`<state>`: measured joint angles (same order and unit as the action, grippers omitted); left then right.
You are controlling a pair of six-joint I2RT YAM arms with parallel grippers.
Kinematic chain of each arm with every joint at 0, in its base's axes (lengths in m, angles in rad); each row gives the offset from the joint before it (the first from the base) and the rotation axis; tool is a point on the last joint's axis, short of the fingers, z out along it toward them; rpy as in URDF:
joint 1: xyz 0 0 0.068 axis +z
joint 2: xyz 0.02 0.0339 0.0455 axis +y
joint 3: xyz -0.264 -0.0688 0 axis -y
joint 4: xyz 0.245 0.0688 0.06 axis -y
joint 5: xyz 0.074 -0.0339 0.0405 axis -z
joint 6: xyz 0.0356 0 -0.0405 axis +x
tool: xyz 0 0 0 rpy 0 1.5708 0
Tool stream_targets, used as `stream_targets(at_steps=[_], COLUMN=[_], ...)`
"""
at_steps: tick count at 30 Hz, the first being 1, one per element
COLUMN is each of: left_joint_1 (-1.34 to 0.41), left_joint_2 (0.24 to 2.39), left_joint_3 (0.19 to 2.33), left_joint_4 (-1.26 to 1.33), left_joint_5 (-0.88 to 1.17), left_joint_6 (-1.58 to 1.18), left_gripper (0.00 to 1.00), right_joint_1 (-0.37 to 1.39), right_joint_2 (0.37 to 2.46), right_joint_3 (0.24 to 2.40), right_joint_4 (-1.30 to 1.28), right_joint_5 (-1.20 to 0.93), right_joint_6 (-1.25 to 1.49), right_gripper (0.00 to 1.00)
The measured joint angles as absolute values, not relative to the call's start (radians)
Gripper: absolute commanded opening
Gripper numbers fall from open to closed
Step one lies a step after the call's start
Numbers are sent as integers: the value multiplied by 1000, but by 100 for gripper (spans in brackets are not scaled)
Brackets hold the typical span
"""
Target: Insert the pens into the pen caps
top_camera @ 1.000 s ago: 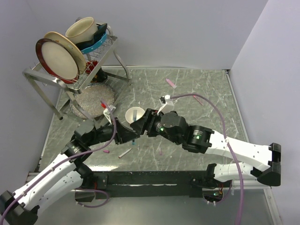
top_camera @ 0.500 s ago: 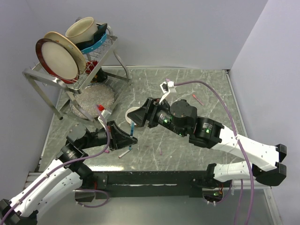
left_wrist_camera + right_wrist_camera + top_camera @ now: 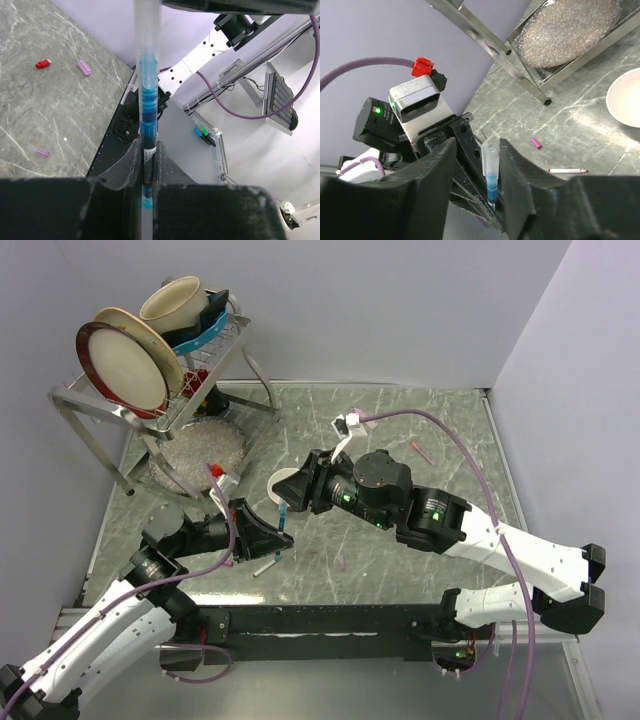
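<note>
My left gripper is shut on a blue pen and holds it upright above the table. In the left wrist view the pen runs up from between the fingers of the left gripper. A clear cap sits over the pen's tip. My right gripper is open, with its jaws on either side of that cap in the right wrist view. A white pen and a pink cap lie on the table near the left arm.
A small white bowl stands behind the grippers. A dish rack with plates and a glittery plate fill the far left. Pink pens lie at the back. Red and lilac caps lie on the table.
The two grippers were pressed together a second ago. The right gripper has moved up, away from the left one; the capped blue pen now shows between them.
</note>
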<state>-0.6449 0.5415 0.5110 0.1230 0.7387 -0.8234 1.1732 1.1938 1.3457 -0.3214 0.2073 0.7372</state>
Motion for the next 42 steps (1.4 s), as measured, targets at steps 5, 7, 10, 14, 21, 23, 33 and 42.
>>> stream_targets(at_steps=[5,7,10,14,21,23,33,42], left_joint_1=[-645,-645,-645,-647,-662,-664,-673,-649], left_joint_2=[543,549,562,589,643,657,784,855], left_joint_3=[511,511,511,511,536,550,669,723], left_joint_4=[125,131,121,113,95,76,-98,-163], left_joint_5=[739,739,743,746,736,725,701,783], left_joint_6=[-820,-820,-821,-821,-805,-796,-698,-677], left_gripper=[1,1,1,1,1,1,1,1], right_joint_1=[1171,1170,1165,1155,1154,1154,1179,1217], right_joint_2=[1195,1194,1188,1152,1093,1085,1048,1027], right_joint_3=[1332,1310,1273,1211,1111,1085,952,890], right_joint_4=[-312,-302,-283,-260,-178,-149,-12,50], right_joint_5=[193,186,186,192,221,232,362,479], right_joint_6=[736,741,742,744,767,773,822,872], right_gripper=[30,22,3,0,0,0,0,0])
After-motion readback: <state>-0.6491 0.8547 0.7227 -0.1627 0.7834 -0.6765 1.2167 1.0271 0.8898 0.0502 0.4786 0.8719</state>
